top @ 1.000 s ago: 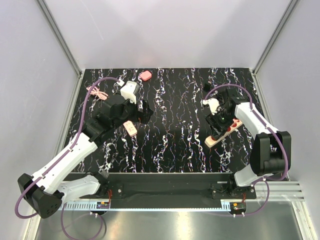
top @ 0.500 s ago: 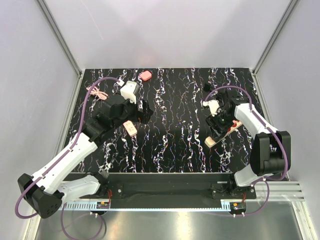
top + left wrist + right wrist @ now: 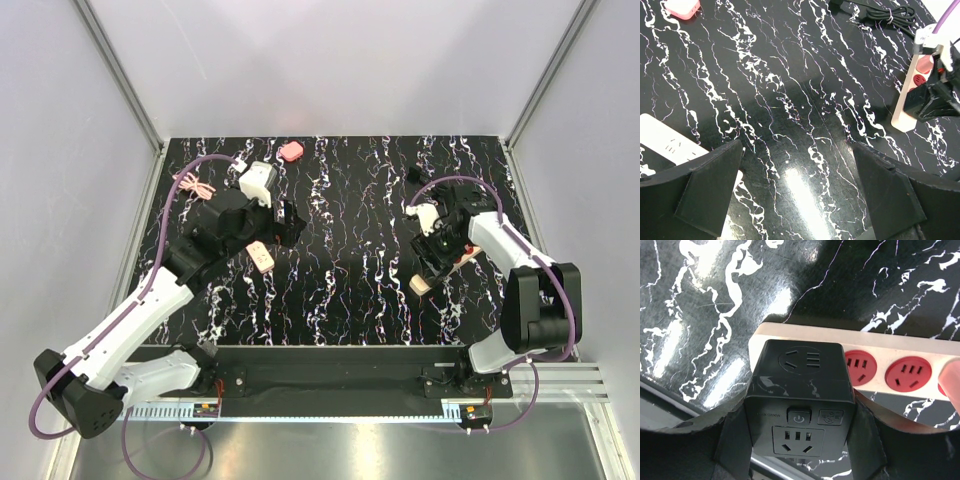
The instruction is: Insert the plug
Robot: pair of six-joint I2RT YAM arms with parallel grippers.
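Our right pincer (image 3: pixel 441 250) has sunk slightly toward the beige strip (image 3: pixel 900 346) in the last second. It now hangs over the strip's near end, clamped on a black socket cube (image 3: pixel 799 385). The plug (image 3: pixel 291 150) is this cube, so we judge its insertion under way. Our left pincer (image 3: pixel 799 192) gapes wide, empty.
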